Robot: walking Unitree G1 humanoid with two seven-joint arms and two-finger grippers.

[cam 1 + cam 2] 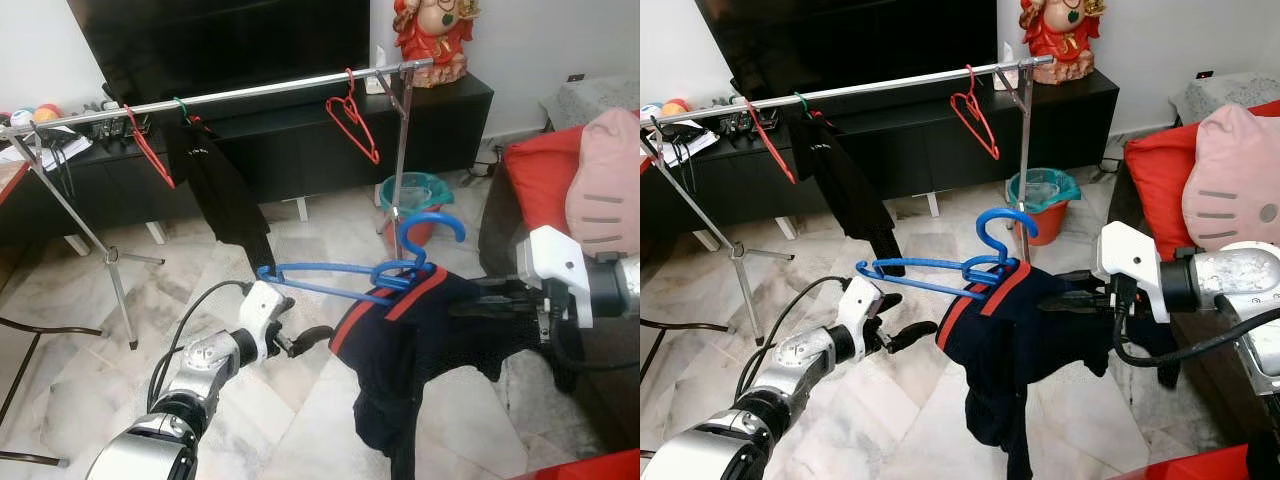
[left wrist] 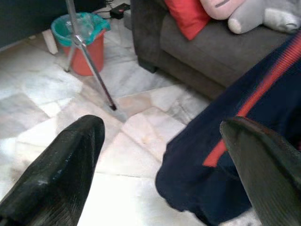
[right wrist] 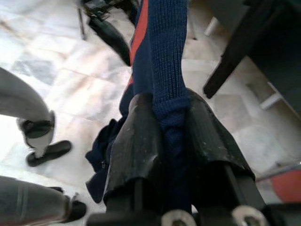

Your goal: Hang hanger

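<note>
1. While the blue hanger point(image 1: 335, 277) floats in the middle of the frame with its hook turned up, it carries a navy garment point(image 1: 420, 350) with a red stripe, which droops toward the marble floor point(image 1: 930, 410).
2. Holding it there is the right claw point(image 1: 480, 297), reaching in from the right edge; the right wrist view shows its 2 fingers point(image 3: 136, 141) clamped on a fold of the navy knit, so I judge the hanger is lifted by way of the cloth, not by its own frame.
3. At lower left the left claw point(image 1: 300, 340) sits just beside the garment's hem with its fingers apart and nothing between them, probably ready to steady the load.
4. Across the upper part of the frame runs the metal rail point(image 1: 260, 92) on its tripod stands, well apart from the blue hanger and higher, so the hook has yet to be raised over it.
5. Already on the rail are 2 red hangers point(image 1: 352, 120) and a black garment point(image 1: 215, 185) on a green hook; the gap between them looks like the free spot.
6. Beyond stand the TV cabinet point(image 1: 440, 120), an orange bin point(image 1: 415, 200) and, at right, a sofa with a pink cushion point(image 1: 1230, 190).
</note>
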